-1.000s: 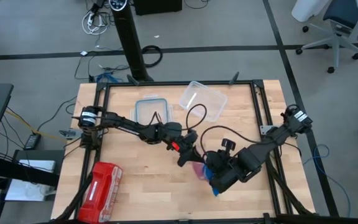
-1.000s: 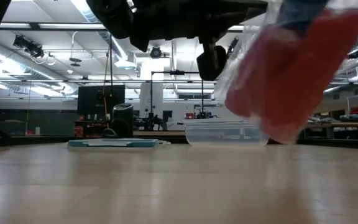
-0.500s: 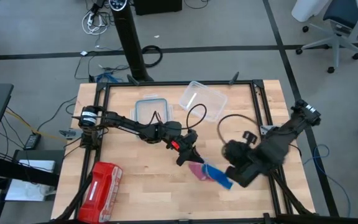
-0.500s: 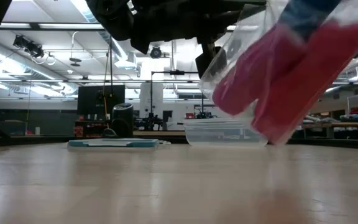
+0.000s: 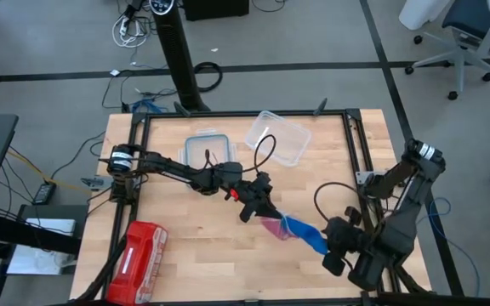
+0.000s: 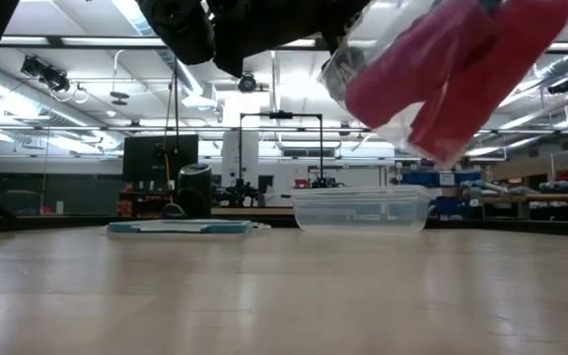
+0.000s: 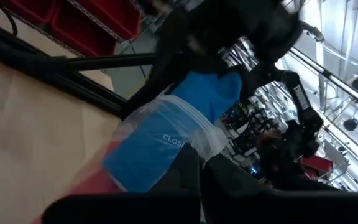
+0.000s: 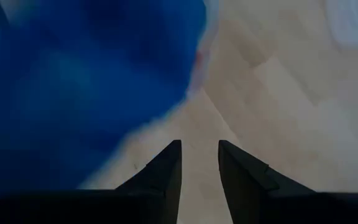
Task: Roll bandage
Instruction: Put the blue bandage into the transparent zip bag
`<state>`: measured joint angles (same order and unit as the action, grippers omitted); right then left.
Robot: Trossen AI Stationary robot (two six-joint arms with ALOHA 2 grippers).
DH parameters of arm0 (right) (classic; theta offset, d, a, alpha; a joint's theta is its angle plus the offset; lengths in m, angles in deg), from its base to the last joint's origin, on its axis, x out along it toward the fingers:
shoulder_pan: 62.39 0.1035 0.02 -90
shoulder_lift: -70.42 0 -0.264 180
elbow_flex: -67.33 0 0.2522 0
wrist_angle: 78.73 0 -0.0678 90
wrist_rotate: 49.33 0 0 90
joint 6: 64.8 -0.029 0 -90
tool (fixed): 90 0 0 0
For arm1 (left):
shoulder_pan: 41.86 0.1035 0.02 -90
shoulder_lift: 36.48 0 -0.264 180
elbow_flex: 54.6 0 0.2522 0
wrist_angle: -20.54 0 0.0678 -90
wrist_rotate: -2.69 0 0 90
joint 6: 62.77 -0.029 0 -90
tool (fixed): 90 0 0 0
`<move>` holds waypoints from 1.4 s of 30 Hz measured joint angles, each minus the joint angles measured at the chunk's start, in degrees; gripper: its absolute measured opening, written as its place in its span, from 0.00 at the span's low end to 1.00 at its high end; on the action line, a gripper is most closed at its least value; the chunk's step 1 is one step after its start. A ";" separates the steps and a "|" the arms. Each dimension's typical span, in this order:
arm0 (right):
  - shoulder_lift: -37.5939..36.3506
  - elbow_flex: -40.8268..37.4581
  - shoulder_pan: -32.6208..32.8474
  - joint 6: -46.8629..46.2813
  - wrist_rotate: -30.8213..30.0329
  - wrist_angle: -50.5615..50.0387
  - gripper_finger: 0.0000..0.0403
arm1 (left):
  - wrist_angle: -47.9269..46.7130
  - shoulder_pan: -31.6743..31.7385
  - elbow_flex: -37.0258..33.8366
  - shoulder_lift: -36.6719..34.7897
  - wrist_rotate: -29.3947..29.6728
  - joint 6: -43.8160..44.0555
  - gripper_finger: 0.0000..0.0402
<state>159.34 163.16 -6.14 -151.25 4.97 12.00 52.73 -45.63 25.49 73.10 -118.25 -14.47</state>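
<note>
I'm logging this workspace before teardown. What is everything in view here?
table: one, light wood, under everything
bandage: one, bright blue, stretched from the bag toward the right pincer
plastic bag: one, clear, lifted off the table
fabric rolls: apparently two, red-pink, inside the bag
pouch: one, red, table corner on the left arm's side
container: one, clear, table's edge
lid: one, blue-rimmed, beside the container
left pincer: shut on the bag
right pincer: at the bandage's end

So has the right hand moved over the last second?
Yes. In the high view the right hand has pulled away from the clear tub, toward the table's near right corner, drawing the blue bandage out of the bag.
</note>
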 joint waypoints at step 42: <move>-4.27 2.74 -9.89 16.71 10.64 8.69 0.04 | -8.02 -1.72 -0.02 0.07 5.16 -8.52 0.00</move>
<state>155.07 165.89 -16.02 -134.54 15.61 20.69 44.72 -47.35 25.47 73.17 -113.09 -22.99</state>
